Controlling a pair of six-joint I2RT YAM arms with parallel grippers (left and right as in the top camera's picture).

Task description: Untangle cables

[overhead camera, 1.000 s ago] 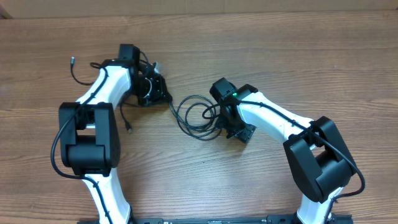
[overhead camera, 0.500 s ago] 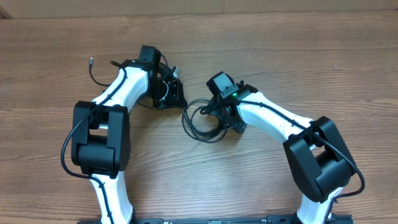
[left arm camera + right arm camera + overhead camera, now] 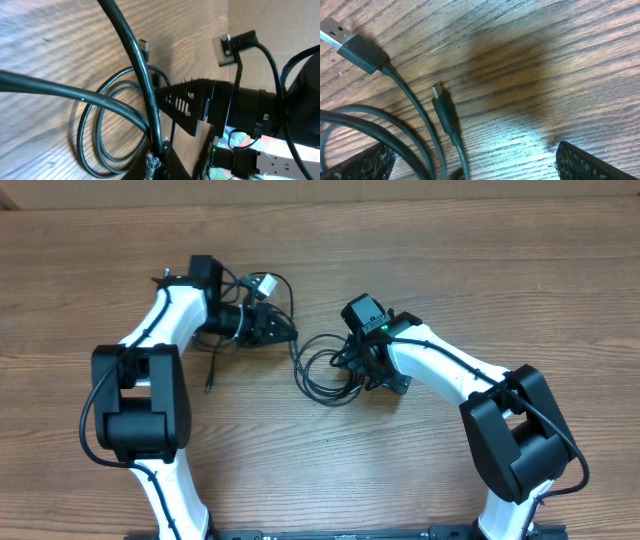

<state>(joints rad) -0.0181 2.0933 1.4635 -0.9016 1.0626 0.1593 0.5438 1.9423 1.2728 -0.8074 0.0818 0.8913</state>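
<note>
Black left gripper [image 3: 285, 333], lying level and pointing toward the frame's centre, is pinched together on a strand of the cables [image 3: 318, 375]. In its wrist view the fingertips [image 3: 165, 167] are cut off by the bottom edge, so the exact pinch point is hard to make out. Right gripper [image 3: 370, 370] sits over the coil's right side and hides part of it. From above its jaws cannot be seen, but its wrist view shows two rough-edged dark fingers [image 3: 360, 160] wide apart at the lower corners, with only cord and bare wood between them. Compared with half a second ago, the left wrist has swung back to the left and the gripper now stretches out flat, while the coil stays centre frame. Thin, smooth cords form loose round loops on the matte wood-grain table [image 3: 450, 260]. One flat silver plug [image 3: 335, 31] and one small narrow plug [image 3: 444, 107] lie beside them.
</note>
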